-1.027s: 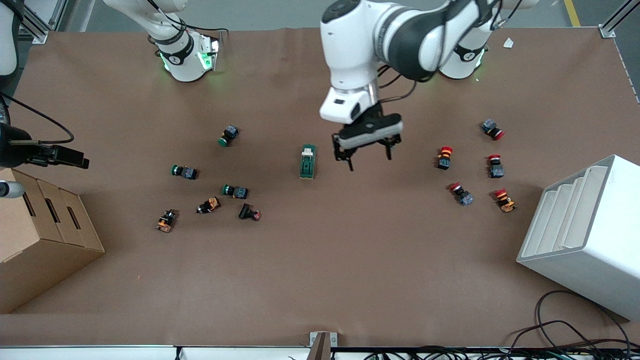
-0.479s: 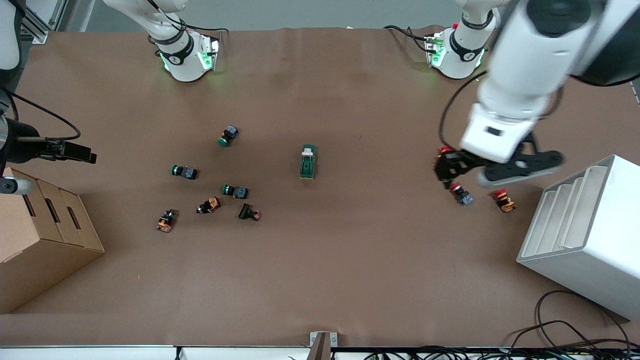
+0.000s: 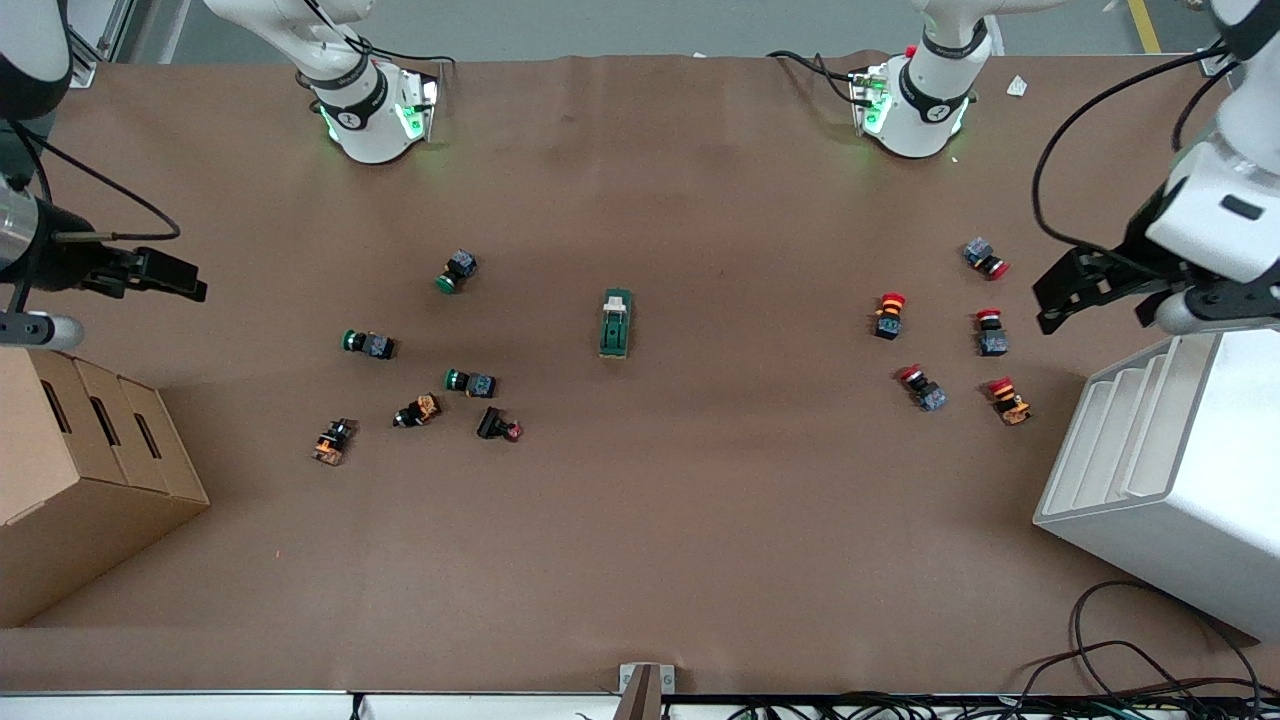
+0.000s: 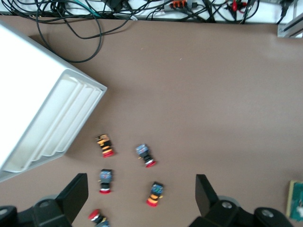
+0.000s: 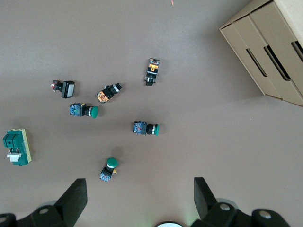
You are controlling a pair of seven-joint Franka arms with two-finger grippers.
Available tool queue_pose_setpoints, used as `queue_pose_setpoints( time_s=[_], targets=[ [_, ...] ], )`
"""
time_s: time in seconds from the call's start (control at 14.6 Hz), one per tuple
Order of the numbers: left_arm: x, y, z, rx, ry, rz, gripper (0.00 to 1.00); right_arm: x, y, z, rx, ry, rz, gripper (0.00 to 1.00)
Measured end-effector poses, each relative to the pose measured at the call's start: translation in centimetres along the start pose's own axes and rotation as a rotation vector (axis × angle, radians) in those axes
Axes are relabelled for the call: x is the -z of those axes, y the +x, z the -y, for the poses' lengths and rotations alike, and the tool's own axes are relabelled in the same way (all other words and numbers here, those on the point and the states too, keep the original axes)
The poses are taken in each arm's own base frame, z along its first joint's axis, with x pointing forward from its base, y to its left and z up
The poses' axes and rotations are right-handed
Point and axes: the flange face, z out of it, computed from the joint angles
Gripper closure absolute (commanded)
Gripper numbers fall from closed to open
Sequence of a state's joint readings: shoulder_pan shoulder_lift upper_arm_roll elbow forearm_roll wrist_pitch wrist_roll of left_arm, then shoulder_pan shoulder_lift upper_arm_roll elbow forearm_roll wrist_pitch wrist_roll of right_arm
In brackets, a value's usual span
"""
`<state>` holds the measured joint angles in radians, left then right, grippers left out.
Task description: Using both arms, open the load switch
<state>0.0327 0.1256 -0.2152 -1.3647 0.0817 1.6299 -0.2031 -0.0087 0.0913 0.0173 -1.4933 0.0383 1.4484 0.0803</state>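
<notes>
The load switch (image 3: pixel 616 323), a dark green block with a white lever at the end nearer the robots' bases, lies alone on the middle of the brown table. It also shows in the right wrist view (image 5: pixel 16 147) and at the edge of the left wrist view (image 4: pixel 297 200). My left gripper (image 3: pixel 1100 292) hangs open in the air at the left arm's end of the table, over the red push buttons and beside the white rack, holding nothing (image 4: pixel 140 198). My right gripper (image 3: pixel 150 278) hangs open over the right arm's end, above the cardboard box's edge, also holding nothing (image 5: pixel 139 198).
Several green and black push buttons (image 3: pixel 470 382) lie toward the right arm's end, several red ones (image 3: pixel 922 387) toward the left arm's end. A cardboard box (image 3: pixel 80 480) and a white slotted rack (image 3: pixel 1160 470) stand at the table's ends. Cables (image 3: pixel 1130 660) lie at the front edge.
The left arm has swung from beside the load switch out to the left arm's end of the table, by the white rack. The right gripper shifted slightly. The load switch has not moved.
</notes>
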Motion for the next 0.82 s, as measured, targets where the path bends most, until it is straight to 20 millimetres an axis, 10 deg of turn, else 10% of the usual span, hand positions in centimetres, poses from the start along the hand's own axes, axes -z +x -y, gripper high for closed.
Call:
queue_pose_setpoints(
  time_s=[0.34,0.82],
  targets=[
    [0.6,-1.9,4.5,0.034,-0.049,0.098,0.0,2.1,-3.0,-0.3,-0.002,0.001,-0.041,0.0],
    [0.5,-6.3,5.7,0.048,-0.042,0.151,0.0,5.4,-6.6,-1.7,-0.023,0.007,-0.086,0.0]
  ],
)
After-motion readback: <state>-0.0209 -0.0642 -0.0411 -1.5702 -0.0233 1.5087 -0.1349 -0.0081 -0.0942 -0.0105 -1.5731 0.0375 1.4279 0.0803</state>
